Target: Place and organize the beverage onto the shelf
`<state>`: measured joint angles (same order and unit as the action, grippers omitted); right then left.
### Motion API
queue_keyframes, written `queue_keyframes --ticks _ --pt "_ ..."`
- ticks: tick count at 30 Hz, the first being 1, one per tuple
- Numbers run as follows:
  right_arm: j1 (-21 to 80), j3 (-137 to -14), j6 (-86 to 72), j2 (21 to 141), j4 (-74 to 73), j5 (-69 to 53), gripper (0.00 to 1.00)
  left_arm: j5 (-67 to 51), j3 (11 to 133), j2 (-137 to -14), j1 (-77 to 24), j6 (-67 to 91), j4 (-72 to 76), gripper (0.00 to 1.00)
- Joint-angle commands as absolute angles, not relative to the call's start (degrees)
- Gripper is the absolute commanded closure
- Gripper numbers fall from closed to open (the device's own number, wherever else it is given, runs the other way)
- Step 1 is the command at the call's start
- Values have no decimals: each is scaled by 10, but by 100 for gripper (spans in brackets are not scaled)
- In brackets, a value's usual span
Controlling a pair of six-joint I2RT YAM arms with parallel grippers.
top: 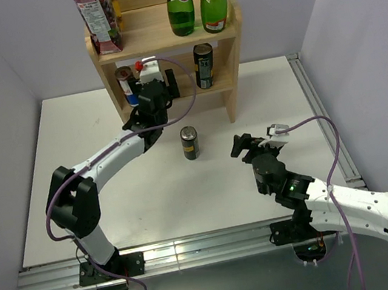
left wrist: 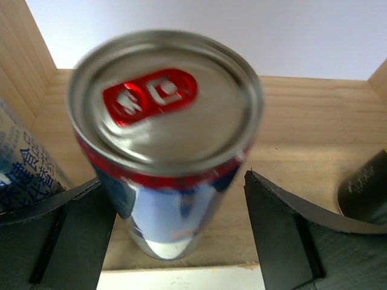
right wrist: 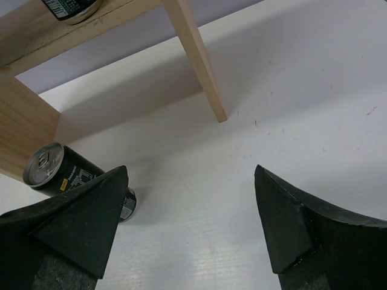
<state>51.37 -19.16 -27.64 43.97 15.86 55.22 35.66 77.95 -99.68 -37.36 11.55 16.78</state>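
left gripper spread either side of silver can, likely not touching | can upright on shelf lower tier | right gripper wide, empty | step: placing | next: back out straight, fetch loose black can

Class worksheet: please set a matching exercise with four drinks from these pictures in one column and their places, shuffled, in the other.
Column one
1. juice carton
2. green bottles
3. silver can with red tab
4. lone dark can

Column two
a. standing on the white table
b. shelf top tier, right
c. lower tier, between the open fingers of the left hand
d. top tier, left

Pairs: 1-d, 2-b, 3-c, 4-a
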Motion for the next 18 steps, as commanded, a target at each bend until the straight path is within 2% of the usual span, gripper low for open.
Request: queue_keyframes --ticks 1,18 --pt "512 -187 -287 433 177 566 8 366 767 -965 -382 126 189 13" --pt "511 -184 -289 420 176 563 8 416 737 -934 -422 121 186 13"
